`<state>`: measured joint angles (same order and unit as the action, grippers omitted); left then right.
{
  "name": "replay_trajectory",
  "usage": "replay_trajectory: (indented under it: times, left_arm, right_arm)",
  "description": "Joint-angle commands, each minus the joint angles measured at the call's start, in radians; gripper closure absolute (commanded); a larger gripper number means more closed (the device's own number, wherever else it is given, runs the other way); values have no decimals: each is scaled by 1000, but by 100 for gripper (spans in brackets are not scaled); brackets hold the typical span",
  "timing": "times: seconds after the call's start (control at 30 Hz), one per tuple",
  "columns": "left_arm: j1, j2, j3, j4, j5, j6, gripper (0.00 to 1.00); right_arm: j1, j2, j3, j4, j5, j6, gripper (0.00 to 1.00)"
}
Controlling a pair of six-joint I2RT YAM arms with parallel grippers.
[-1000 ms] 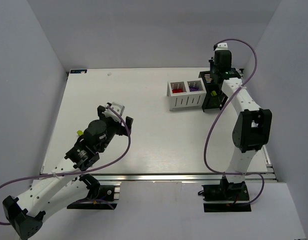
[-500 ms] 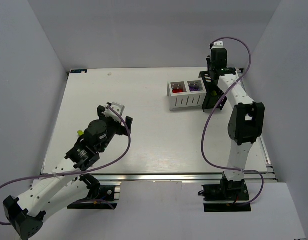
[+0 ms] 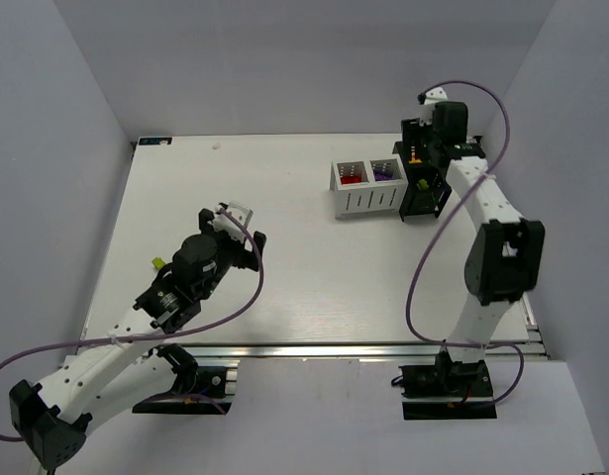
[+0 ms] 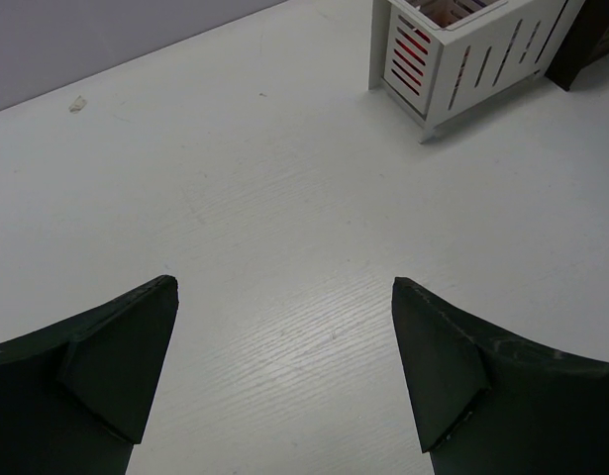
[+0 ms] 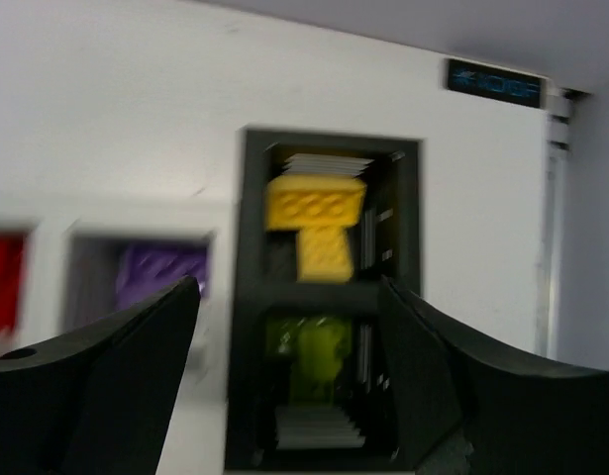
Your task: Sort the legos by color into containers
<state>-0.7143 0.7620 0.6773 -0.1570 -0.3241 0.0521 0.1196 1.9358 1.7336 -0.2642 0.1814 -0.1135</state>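
Nearly done: red legos (image 3: 352, 176), purple legos (image 3: 384, 170) sit in white box (image 3: 366, 203), yellow legos (image 5: 317, 223), lime legos (image 5: 319, 351) in black bin (image 5: 247, 247), upper right of top view; lime piece (image 3: 157, 263) seemingly loose mid-left; left tool (image 4: 282, 297), right tool (image 5: 287, 287) apart, empty.

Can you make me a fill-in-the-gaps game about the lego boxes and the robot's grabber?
1. The yellow bricks lie in the ___ bin.
2. In the white box, the compartment beside the red bricks holds ___ bricks.
3. The left gripper is wide ___, holding nothing.
Missing words: black; purple; open.
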Motion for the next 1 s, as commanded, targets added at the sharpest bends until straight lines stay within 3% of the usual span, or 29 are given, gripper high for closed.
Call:
replay_trajectory:
  times: [0.0,0.07,0.1,0.23,0.37,0.6,0.7,0.77,0.83,0.97]
  left_arm:
    - [6,54,5,-6,95,-15,2]
    - [6,112,36,-39,134,-35,2]
    - [6,141,51,-52,157,-76,2]
    - [15,267,140,-136,136,-136,2]
    - [15,269,136,-154,-22,-210,2]
    - [15,255,143,-173,-82,-241,2]
    - [15,254,145,-188,-134,-261,2]
    - [15,249,142,-199,-203,-299,2]
    - [15,256,153,-222,-257,-348,2]
    - [59,292,194,-317,-268,-438,2]
  right_arm:
    - [-27,-272,-178,29,-476,-113,22]
    - [-34,-453,-308,20,-817,-205,22]
    - [-35,-512,-419,-15,-909,-250,23]
    - [-31,-734,-589,-193,-1193,-445,25]
    - [-34,-801,-673,-257,-1220,-476,27]
    - [-57,-845,-706,-242,-1211,-436,29]
    - [-75,-856,-726,-182,-1188,-358,36]
    - [-78,-876,-773,-92,-1134,-296,61]
    - [-87,-905,-808,4,-1105,-200,100]
    - [-89,-934,-881,104,-1106,-91,100]
